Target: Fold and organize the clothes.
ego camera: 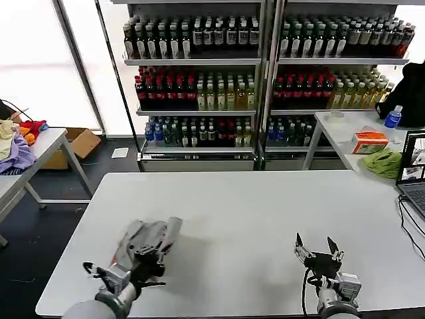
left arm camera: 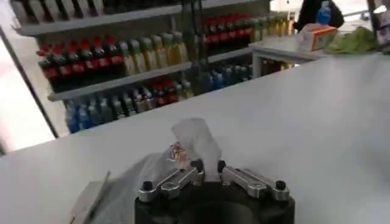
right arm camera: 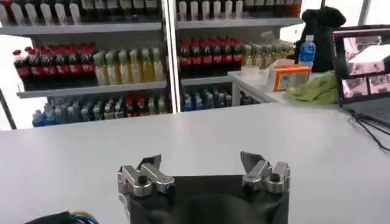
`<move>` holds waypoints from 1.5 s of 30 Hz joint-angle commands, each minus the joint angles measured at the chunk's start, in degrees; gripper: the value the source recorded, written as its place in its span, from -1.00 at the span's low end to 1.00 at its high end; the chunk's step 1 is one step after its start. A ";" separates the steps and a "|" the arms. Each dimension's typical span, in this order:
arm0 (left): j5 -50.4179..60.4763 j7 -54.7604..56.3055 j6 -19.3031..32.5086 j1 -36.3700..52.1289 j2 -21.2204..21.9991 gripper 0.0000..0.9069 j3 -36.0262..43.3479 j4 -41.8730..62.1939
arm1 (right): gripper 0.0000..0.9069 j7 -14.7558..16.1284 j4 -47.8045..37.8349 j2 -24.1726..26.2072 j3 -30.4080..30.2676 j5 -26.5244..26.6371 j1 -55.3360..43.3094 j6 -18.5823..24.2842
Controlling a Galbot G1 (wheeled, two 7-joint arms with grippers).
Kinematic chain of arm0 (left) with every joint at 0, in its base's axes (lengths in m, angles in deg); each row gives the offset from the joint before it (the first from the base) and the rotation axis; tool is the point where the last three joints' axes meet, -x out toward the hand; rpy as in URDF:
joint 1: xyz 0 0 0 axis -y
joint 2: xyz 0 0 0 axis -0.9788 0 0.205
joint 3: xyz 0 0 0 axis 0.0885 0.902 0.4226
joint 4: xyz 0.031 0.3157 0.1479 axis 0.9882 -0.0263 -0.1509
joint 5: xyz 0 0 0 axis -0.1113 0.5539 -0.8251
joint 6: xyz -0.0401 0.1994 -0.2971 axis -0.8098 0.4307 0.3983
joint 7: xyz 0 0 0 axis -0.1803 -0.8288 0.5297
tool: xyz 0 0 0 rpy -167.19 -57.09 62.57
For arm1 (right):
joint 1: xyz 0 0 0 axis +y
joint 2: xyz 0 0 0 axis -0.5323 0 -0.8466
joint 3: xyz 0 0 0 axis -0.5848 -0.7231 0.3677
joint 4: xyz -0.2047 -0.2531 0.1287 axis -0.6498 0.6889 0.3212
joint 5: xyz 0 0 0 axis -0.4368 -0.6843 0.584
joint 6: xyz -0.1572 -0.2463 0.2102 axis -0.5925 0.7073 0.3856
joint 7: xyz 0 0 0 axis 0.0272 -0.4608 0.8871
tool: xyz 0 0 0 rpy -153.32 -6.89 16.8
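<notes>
A light grey shirt (ego camera: 147, 240) lies bunched in a small heap near the front left part of the white desk (ego camera: 252, 219), its cloth gathered into soft folds with a scrap of a multicoloured print showing in the left wrist view. The left gripper (ego camera: 145, 258) sits right at the near edge of that heap, and in the left wrist view its fingers (left arm camera: 194, 172) are drawn together with a raised tuft of the shirt (left arm camera: 194, 141) pinched between their tips.

The right gripper (ego camera: 317, 248) hovers low over the bare front right part of the desk, well apart from the shirt, with its fingers (right arm camera: 150, 164) spread wide and nothing between them.

Behind the desk stand shelves of bottled drinks (ego camera: 199, 86) in dark, red, yellow-green and blue rows. To the right, a second desk (ego camera: 345, 129) carries an orange and white box (ego camera: 369, 141), a lime-green cloth (ego camera: 384, 163) and a blue-capped bottle (ego camera: 393, 118), with an open laptop (ego camera: 413, 174) at the right edge. On the far left another desk holds a pile of lilac, cream and red-orange fabrics (ego camera: 18, 143), with a cardboard box (ego camera: 74, 145) on the floor beside it.
</notes>
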 commanded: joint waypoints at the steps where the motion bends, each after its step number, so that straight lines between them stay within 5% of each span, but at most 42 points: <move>1: -0.04 4.21 -2.00 13.38 3.91 -1.00 14.07 4.09 | 1.00 -0.12 0.52 -2.04 -0.55 -3.77 1.60 -0.19; 4: -1.17 3.40 -1.55 15.37 6.60 -0.98 15.61 5.42 | 1.00 -0.13 0.54 -1.84 -0.62 -3.98 1.50 -0.43; 5: -1.22 3.05 -1.17 15.84 7.14 -0.82 16.27 6.98 | 1.00 -0.11 0.55 -1.74 -0.58 -3.96 1.50 -0.49; 6: -1.86 2.40 -0.59 15.95 7.93 0.09 17.24 8.05 | 1.00 -0.06 0.57 -1.63 -0.53 -3.96 1.53 -0.52; 8: -2.08 1.67 0.29 16.10 9.29 0.67 18.07 9.54 | 1.00 -0.06 0.70 -1.39 -0.52 -3.92 1.56 -0.58; 10: -4.12 1.66 0.98 16.73 10.99 1.00 18.56 10.63 | 1.00 -0.08 0.54 -1.27 -0.56 -3.92 1.48 -0.58; 20: -18.33 3.79 5.47 19.88 14.61 1.00 17.49 9.49 | 1.00 -0.69 -1.81 -1.21 -2.33 -3.38 -0.81 -1.84; 27: -14.80 6.59 1.99 17.72 9.45 1.00 11.01 7.61 | 1.00 -0.94 -0.94 0.26 -5.32 8.23 -4.09 -3.83; 34: -9.05 8.56 0.54 13.26 3.44 1.00 1.48 6.64 | 1.00 -6.49 -1.50 2.51 -13.81 21.23 -11.59 -8.25; 38: -8.28 8.32 0.07 10.12 1.49 1.00 -2.86 5.11 | 1.00 -9.58 -3.58 2.49 -17.68 21.26 -14.42 -10.70; 45: -7.84 8.97 -0.71 7.75 0.76 1.00 -7.45 3.98 | 1.00 -10.58 -5.68 2.23 -22.93 21.74 -17.35 -10.72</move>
